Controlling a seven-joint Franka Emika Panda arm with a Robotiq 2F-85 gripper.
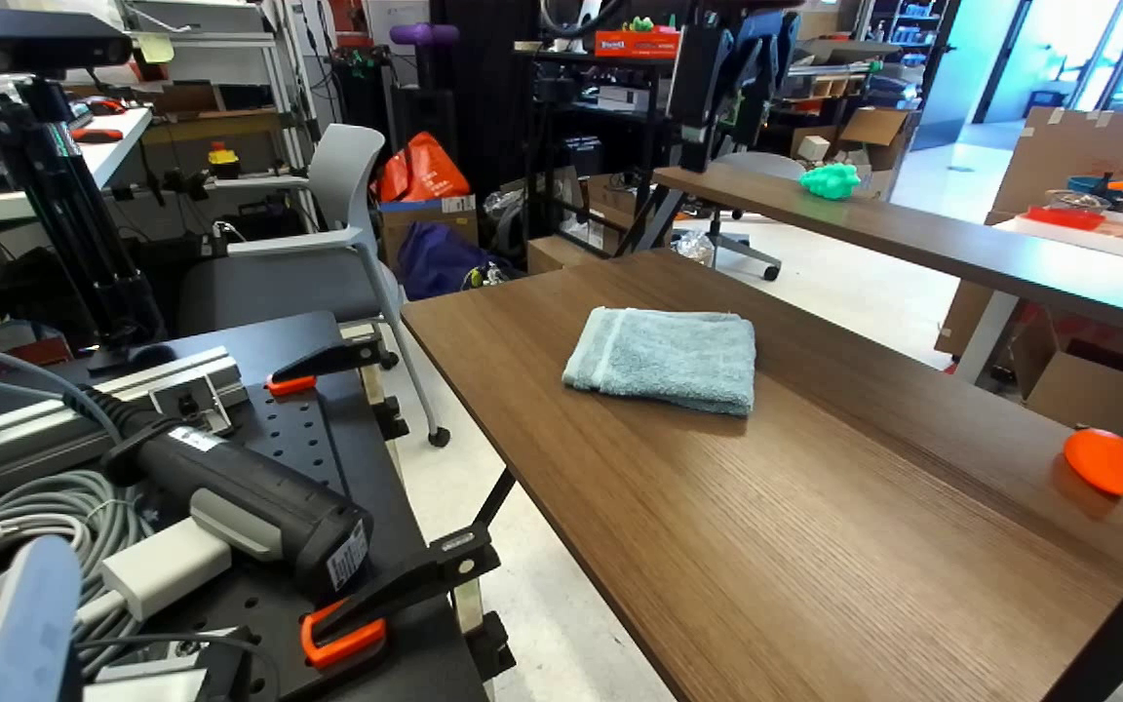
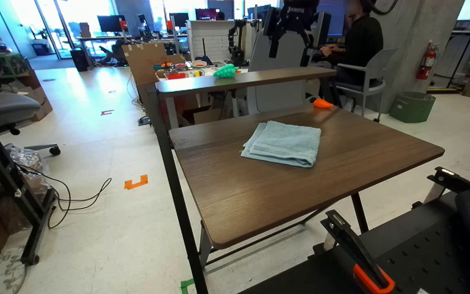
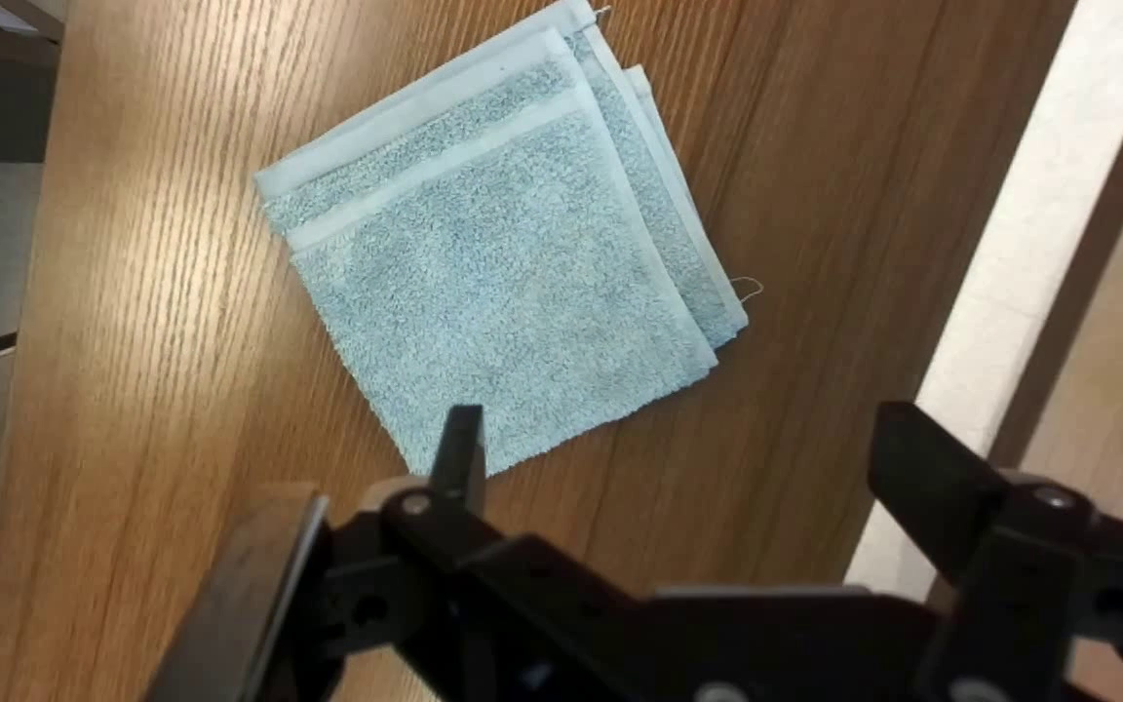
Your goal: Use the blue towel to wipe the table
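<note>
The light blue towel (image 1: 664, 359) lies folded flat on the brown wooden table (image 1: 815, 526). The towel also shows in an exterior view (image 2: 286, 143) and in the wrist view (image 3: 513, 283). My gripper (image 2: 289, 58) is open and empty, high above the table at the top of that exterior view. In the wrist view the fingers of the gripper (image 3: 683, 414) are wide apart. The left finger overlaps the towel's near corner in the picture; the right finger overlaps the pale gap beyond the table edge. Nothing is between the fingers.
A raised brown shelf (image 1: 971, 249) runs along one table side, with a bumpy green object (image 1: 830, 181) on it. An orange object (image 1: 1102, 461) lies near the table's edge. A black bench (image 1: 298, 429) with orange-tipped clamps (image 1: 347, 634) stands along the opposite side.
</note>
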